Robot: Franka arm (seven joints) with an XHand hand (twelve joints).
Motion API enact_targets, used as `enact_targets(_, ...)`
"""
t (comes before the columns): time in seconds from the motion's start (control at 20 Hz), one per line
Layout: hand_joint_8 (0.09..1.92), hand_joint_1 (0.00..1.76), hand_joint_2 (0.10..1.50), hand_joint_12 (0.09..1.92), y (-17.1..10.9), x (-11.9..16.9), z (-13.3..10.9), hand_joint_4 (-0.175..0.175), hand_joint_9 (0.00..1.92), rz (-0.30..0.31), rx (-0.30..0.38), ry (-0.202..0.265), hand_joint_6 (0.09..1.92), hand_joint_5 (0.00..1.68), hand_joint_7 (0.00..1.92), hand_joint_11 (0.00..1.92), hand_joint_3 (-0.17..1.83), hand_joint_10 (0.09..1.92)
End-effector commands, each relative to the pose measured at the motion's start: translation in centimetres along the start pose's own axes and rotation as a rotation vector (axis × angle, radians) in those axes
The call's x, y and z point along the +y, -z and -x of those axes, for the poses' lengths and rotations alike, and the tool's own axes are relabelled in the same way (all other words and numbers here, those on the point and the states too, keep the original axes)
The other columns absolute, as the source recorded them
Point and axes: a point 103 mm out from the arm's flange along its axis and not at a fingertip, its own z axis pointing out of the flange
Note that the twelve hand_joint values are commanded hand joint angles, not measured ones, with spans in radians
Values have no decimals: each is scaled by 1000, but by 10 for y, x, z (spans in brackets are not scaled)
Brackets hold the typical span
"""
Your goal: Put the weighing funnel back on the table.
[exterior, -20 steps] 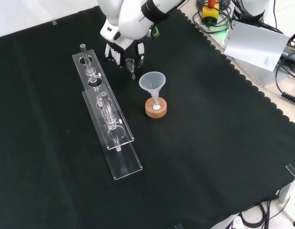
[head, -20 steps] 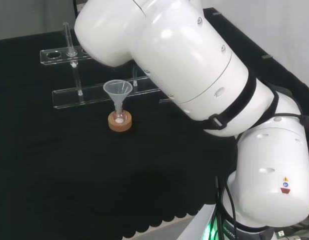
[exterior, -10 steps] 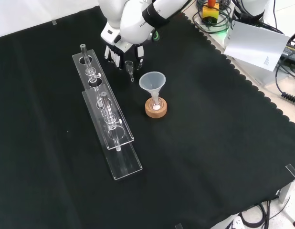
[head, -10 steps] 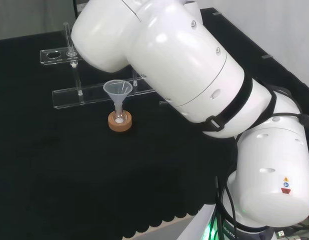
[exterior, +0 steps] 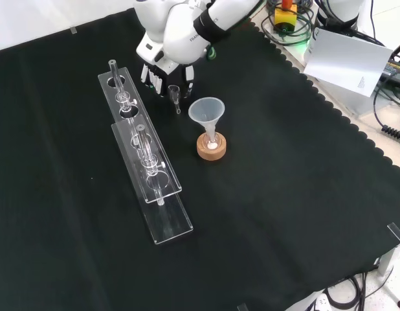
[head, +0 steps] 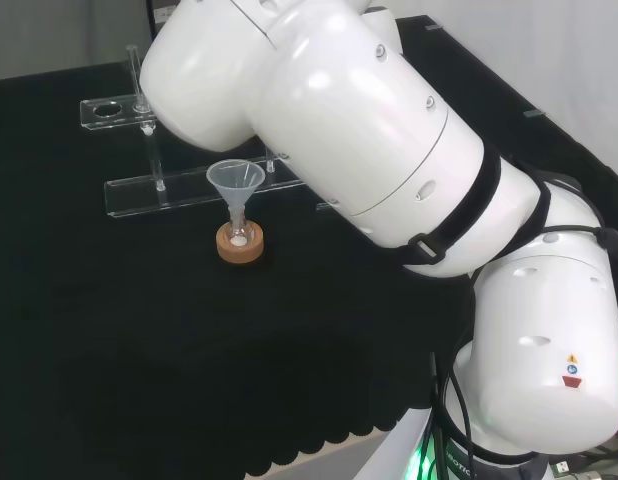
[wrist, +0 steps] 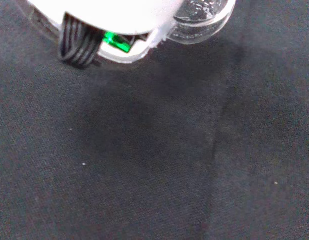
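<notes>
Hand (exterior: 166,70) — weighing funnel (exterior: 175,95) in grasp

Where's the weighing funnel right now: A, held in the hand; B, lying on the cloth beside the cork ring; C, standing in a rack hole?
A: in the front view the weighing funnel sits between the fingers of the hand, beside the rack.

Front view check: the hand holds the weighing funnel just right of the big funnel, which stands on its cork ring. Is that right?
Not quite: the side is wrong. In the front view the hand holds the weighing funnel just left of the big funnel and a little farther back. The big funnel does stand on its cork ring.
</notes>
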Motion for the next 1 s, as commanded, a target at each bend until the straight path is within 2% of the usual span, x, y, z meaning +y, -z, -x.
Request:
enact_targets(0.05, 664, 1274, 636, 1121, -2, 4, 1, 67, 1213, 4, 4, 4, 835, 1183, 1313, 700, 726, 355)
enact_targets(0.35, 664, 1274, 637, 1121, -7, 10, 11, 67, 1212, 8, 14, -6, 835, 1182, 1313, 700, 725, 355)
enact_targets(1.0, 687, 1270, 667, 1132, -6, 12, 4, 66, 1200, -3, 0, -18, 842, 1167, 1288, 691, 681, 361)
